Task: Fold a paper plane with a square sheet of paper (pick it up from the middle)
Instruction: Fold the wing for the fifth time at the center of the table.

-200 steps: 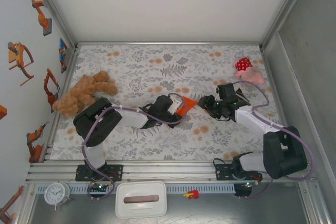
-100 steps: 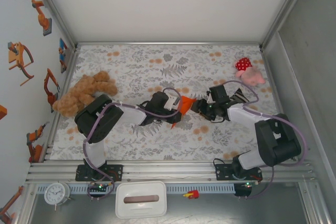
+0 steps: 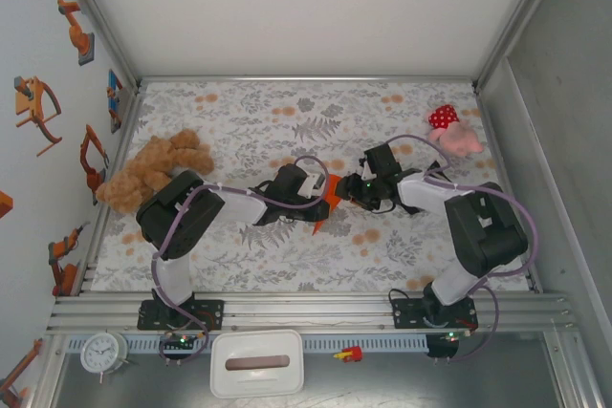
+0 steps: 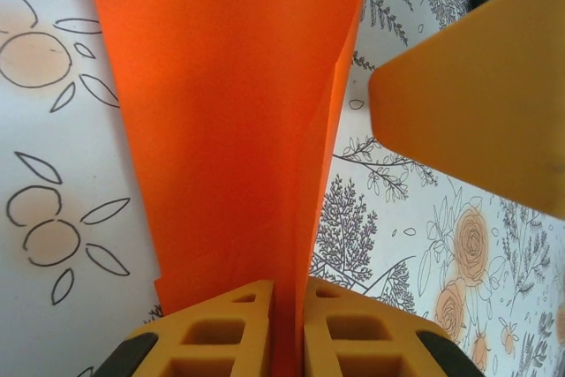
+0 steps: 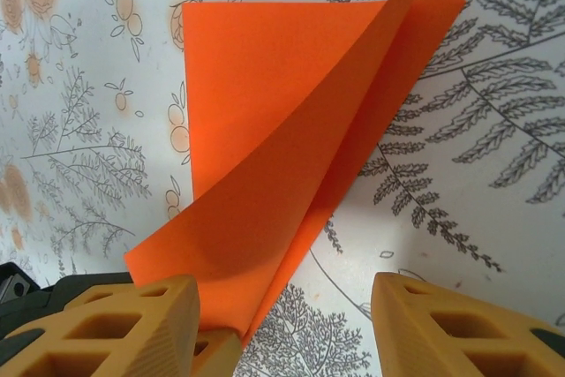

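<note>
1. Right gripper has swung in from the right toward the square sheet of paper, near the middle of the table.
2. Left gripper is clamped on the folded sheet's crease, presenting it to the other arm.
3. Right jaws stand apart beside the sheet, perhaps touching.

The left arm stretches low from its base toward 3 o'clock, and the left gripper is pinched tight on the folded orange paper. The right arm, elbow sharply bent, points toward 9 o'clock. The right gripper has its fingers spread apart, just beside the left gripper.
</note>
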Controlling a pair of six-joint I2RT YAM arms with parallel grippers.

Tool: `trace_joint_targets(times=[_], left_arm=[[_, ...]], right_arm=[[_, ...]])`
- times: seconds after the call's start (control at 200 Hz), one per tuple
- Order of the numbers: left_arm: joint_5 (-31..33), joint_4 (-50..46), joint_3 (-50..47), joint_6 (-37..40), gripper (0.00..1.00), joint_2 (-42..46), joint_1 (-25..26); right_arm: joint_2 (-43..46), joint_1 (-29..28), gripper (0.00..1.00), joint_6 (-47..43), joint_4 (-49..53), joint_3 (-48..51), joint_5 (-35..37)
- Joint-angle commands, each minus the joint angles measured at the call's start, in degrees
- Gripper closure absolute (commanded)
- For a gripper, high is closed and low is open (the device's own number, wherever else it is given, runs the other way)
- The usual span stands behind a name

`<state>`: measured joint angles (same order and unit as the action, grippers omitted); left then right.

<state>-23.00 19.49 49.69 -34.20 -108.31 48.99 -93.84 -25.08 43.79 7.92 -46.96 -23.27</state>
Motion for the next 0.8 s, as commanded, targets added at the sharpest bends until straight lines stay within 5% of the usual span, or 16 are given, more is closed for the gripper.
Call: trace_joint_targets(times=[0.0, 0.796], left_arm=[[-1.93, -3.81, 0.48, -1.49, 0.84, -1.56, -0.3], [-3.85, -5.24, 1.89, -2.73, 0.75, 0.79, -0.74]], right_arm=[[-1.95, -0.42, 0.47, -1.69, 2.09, -2.07, -0.11], [-11.42, -1.55, 0.47, 0.18, 10.7, -6.0, 9.44]])
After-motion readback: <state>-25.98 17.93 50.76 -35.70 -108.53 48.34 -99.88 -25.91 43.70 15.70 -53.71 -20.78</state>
